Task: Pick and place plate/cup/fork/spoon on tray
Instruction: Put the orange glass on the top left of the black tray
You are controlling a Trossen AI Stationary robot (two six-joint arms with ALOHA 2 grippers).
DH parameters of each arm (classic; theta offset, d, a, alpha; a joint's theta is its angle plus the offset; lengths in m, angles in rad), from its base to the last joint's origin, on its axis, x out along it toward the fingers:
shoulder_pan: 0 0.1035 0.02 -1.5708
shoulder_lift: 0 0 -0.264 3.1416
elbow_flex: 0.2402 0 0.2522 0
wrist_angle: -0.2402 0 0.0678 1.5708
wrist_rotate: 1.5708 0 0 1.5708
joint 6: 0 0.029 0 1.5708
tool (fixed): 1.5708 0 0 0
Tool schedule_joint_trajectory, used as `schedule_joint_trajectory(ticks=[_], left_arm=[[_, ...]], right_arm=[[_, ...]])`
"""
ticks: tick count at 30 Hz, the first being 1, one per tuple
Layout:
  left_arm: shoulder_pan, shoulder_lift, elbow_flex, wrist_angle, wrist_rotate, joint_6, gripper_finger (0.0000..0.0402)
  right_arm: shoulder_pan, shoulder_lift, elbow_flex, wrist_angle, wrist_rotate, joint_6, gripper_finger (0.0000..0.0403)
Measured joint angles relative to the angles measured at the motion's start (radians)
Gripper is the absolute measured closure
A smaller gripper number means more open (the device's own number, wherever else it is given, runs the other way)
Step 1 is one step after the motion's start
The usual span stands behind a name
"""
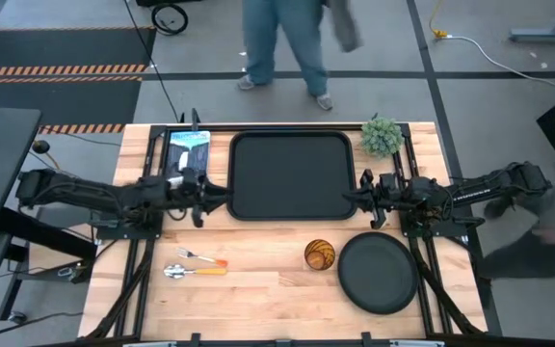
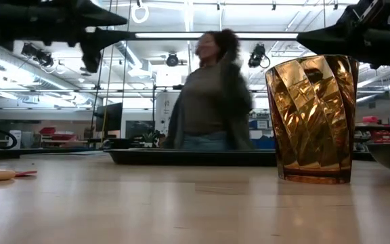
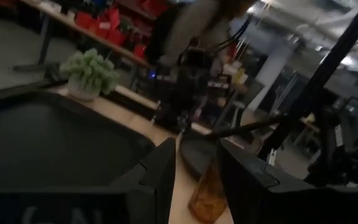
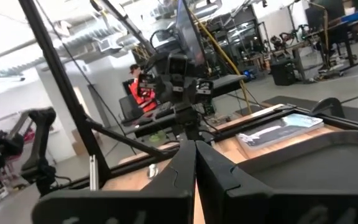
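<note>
Tray upper centre of high view, nothing on it. Plate lower right on bench, cup upright just beside its left rim. Fork and spoon lower left, lying side by side, orange handles toward frame right. Left gripper at tray's left edge, fingers spread, holding nothing. Right gripper at tray's right edge, fingers pressed together, empty. Potted plant upper right; picture card left of tray. Person standing beyond bench
</note>
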Motion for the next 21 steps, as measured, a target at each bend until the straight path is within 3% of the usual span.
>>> schedule_joint_trajectory(ticks=[11, 17, 21], left_arm=[[0.000, 0.325, 0.342, -0.354, 0.047, -0.025, 0.0239], [0.000, 0.492, 0.487, -0.428, 0.186, -0.028, 0.0244], [-0.006, 0.594, 0.571, -0.433, 0.227, -0.048, 0.0245]], right_arm=[[0.000, -0.001, 0.000, -0.015, -0.006, 0.003, 0.0386], [0.000, -0.001, 0.000, -0.021, -0.007, 0.003, 0.0386], [0.000, -0.002, 0.000, -0.030, -0.007, 0.003, 0.0386]])
